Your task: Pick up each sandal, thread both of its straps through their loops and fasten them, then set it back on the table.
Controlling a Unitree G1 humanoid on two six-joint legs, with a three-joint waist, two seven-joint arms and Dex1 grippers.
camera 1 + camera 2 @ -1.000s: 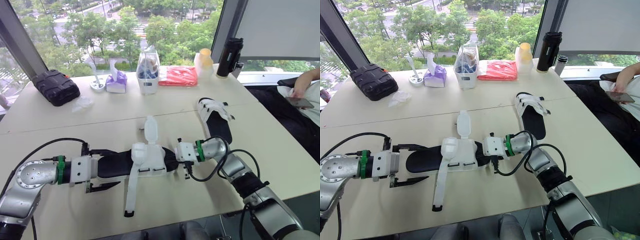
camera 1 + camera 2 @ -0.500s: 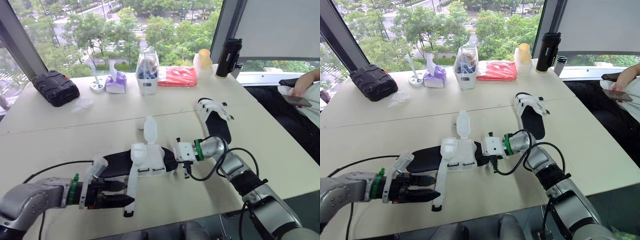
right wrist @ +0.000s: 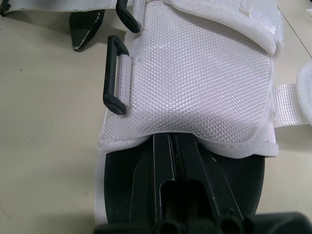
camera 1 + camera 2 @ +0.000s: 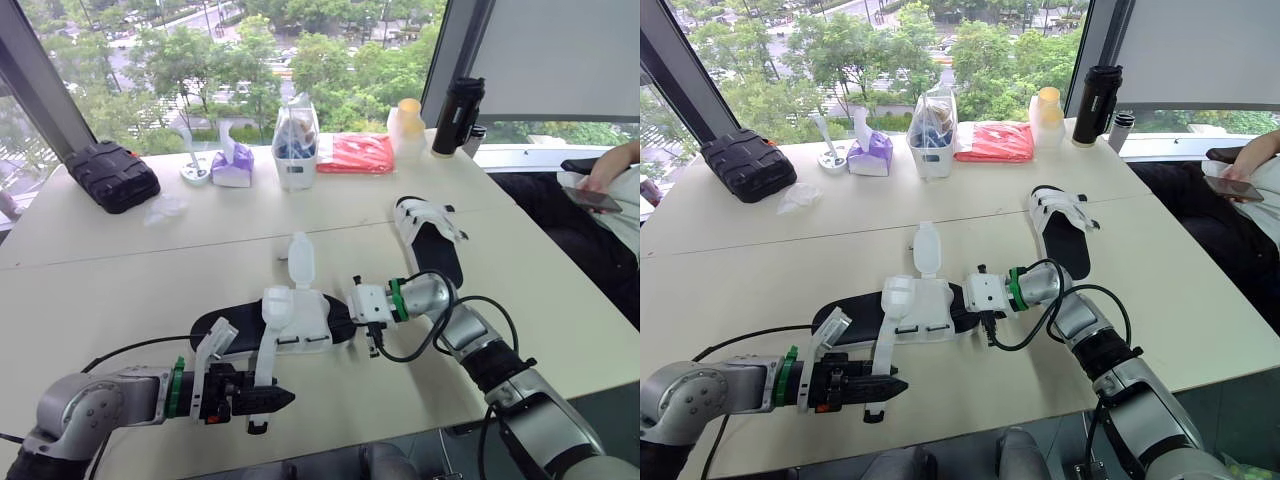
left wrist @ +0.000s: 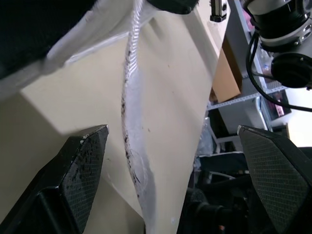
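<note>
The near sandal (image 4: 292, 318), black sole with a white upper, lies flat on the table. Its long white strap (image 4: 264, 372) trails toward the front edge. My left gripper (image 4: 280, 399) is open low beside the strap's end; in the left wrist view the strap (image 5: 134, 146) hangs between the two spread fingers (image 5: 73, 185). My right gripper (image 4: 343, 314) is shut on the sandal's toe end, its fingers (image 3: 171, 161) lying along the black sole under the white upper (image 3: 195, 83). The black loops (image 3: 114, 73) stand empty. A second sandal (image 4: 430, 238) lies farther right.
Along the far side stand a black case (image 4: 112, 175), a tissue pack (image 4: 232, 165), a clear container (image 4: 296, 135), a red packet (image 4: 357, 152), a bottle (image 4: 407, 125) and a black flask (image 4: 458, 115). A person (image 4: 612, 190) sits at the right. The table's front edge (image 4: 330, 445) is close.
My left gripper left the sandal's heel and swung toward the front edge, now pointing at the long strap's end. The right gripper and sandal stayed put.
</note>
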